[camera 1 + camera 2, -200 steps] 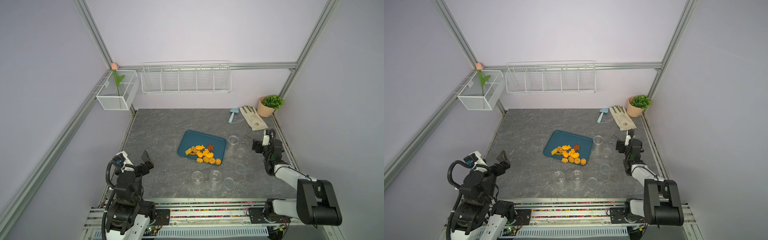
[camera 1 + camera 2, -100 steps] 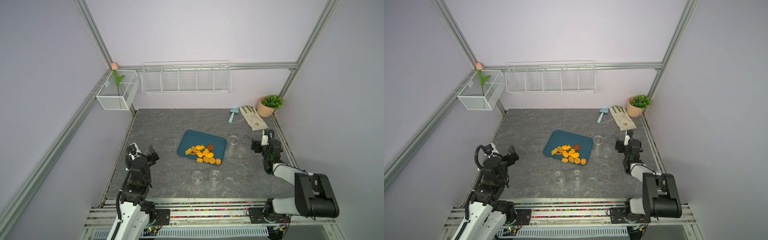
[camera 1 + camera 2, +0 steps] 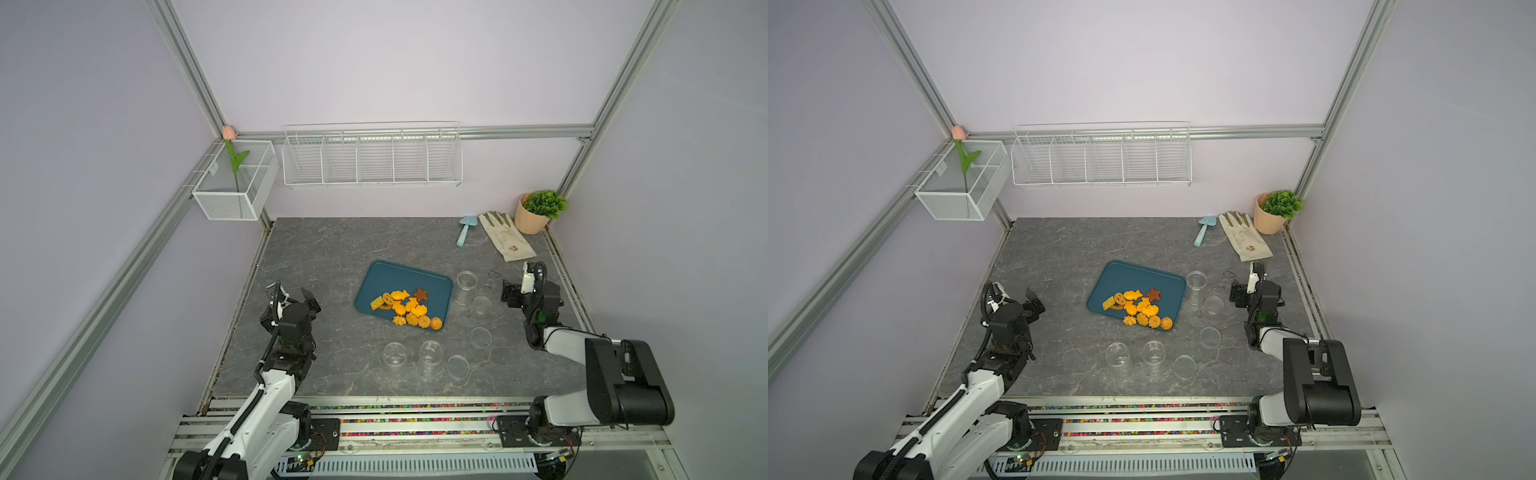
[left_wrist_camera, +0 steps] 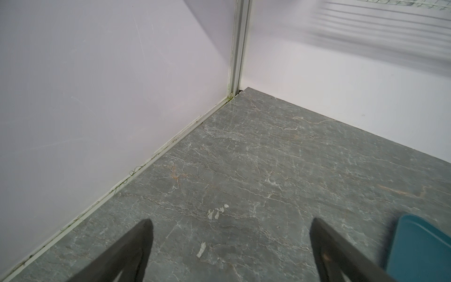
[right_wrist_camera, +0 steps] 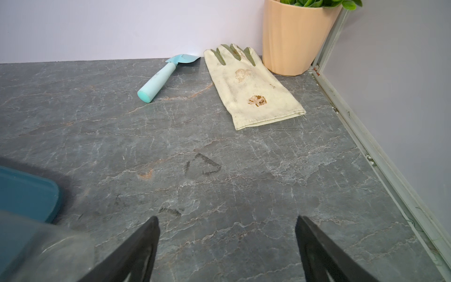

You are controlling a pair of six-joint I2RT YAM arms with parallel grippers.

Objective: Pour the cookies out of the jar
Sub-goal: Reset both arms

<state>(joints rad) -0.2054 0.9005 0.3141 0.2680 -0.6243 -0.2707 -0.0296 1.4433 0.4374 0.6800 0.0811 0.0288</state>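
The cookies (image 3: 405,307) (image 3: 1138,308), orange-yellow shapes with one brown star, lie in a loose heap on the teal tray (image 3: 386,276) (image 3: 1125,274). Several clear jars stand empty around the tray; the nearest to my right gripper is a jar (image 3: 466,283) (image 3: 1196,283) by the tray's right edge, blurred in the right wrist view (image 5: 44,249). My right gripper (image 3: 515,286) (image 3: 1246,287) (image 5: 227,217) is open over bare table to the right of that jar. My left gripper (image 3: 293,294) (image 3: 1014,296) (image 4: 231,221) is open and holds nothing, left of the tray.
Two jars (image 3: 395,355) and loose clear lids (image 3: 481,336) sit in front of the tray. A blue trowel (image 3: 464,232), a glove (image 3: 507,237) and a potted plant (image 3: 536,212) fill the back right corner. Wire baskets (image 3: 374,158) hang on the walls.
The left arm has swung from the front left corner forward along the left wall, down toward the table. The right arm has barely moved. Both grippers stayed open.
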